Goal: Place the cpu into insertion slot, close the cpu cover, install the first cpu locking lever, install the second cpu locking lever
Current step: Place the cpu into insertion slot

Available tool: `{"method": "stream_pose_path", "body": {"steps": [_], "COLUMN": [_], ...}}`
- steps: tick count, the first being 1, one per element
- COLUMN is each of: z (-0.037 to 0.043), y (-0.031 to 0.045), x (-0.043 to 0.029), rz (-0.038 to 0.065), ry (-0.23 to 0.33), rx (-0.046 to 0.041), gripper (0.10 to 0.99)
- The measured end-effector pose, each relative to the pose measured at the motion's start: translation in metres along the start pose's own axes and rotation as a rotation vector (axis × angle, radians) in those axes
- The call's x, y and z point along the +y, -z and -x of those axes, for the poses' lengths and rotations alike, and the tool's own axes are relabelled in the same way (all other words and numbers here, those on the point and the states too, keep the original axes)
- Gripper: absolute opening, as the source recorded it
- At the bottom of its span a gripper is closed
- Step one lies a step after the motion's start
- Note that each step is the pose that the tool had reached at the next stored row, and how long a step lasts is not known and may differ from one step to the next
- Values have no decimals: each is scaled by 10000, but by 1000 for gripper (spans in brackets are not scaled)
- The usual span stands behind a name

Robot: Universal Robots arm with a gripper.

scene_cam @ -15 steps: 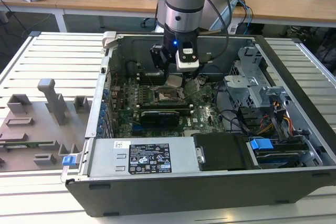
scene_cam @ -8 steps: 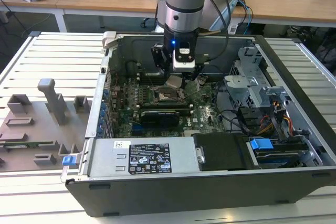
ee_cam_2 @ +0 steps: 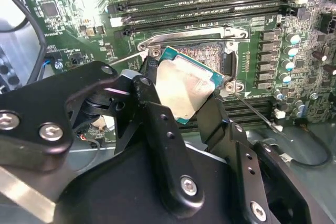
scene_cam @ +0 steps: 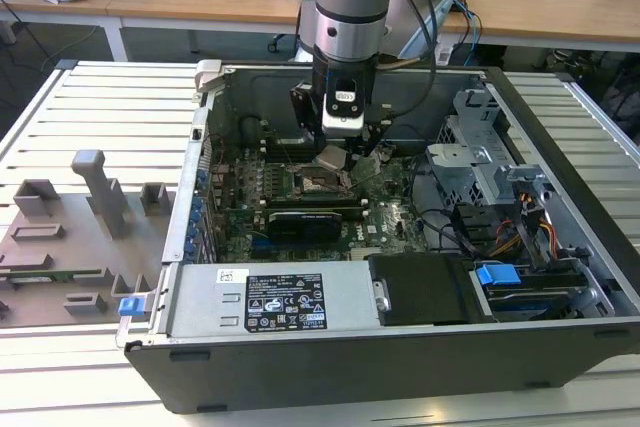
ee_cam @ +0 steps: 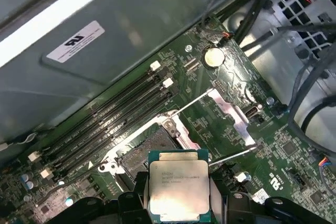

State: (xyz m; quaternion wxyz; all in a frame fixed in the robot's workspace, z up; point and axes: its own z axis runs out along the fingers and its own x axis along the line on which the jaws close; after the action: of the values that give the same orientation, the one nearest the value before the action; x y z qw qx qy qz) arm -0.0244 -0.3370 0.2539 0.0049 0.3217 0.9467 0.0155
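You are on the first step: getting the cpu [ee_cam_2: 186, 87] into the insertion slot [ee_cam_2: 206, 56]. Your gripper [ee_cam_2: 184, 92] has the chip clamped by two opposite edges. One of the fingers [ee_cam_2: 152, 93] is on one side and its partner on the other, closed only to the chip's width, with the silver top facing up.

In the first wrist view the cpu [ee_cam: 178, 182] hangs just short of the insertion slot [ee_cam: 147, 153], overlapping its near edge and not seated. The slot's contact field is bare and uncovered. In the second wrist view the chip looks turned against the slot's square frame, with one corner reaching over it. In the exterior view the cpu [scene_cam: 333, 157] looks tipped rather than flat, just above the insertion slot [scene_cam: 312, 183], inside the open computer case [scene_cam: 560, 247].

The cpu cover [ee_cam: 233, 114] stands swung open on the right side of the slot, and the two locking levers [ee_cam: 231, 153] are thin wires sticking out beside it, unlatched. Nothing past the first step is done.

By my reading, seating calls for squaring the chip to the slot's frame, levelling it, and centring it over the contacts. The chip's rim and the frame leave little slack, so a corner landing first could scrape the contacts.
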Motion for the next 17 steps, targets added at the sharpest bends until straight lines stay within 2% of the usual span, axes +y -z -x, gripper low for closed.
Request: {"method": "stream_pose_path", "body": {"steps": [6,10,17], "z": [0,0,0], "y": [-1,-3,-6], "x": [0,0,0], "rz": [-42,-72,-89], "ry": [-585,-1276,-1965], "rx": [-51,-96,-130], "gripper": [545,545,545]}}
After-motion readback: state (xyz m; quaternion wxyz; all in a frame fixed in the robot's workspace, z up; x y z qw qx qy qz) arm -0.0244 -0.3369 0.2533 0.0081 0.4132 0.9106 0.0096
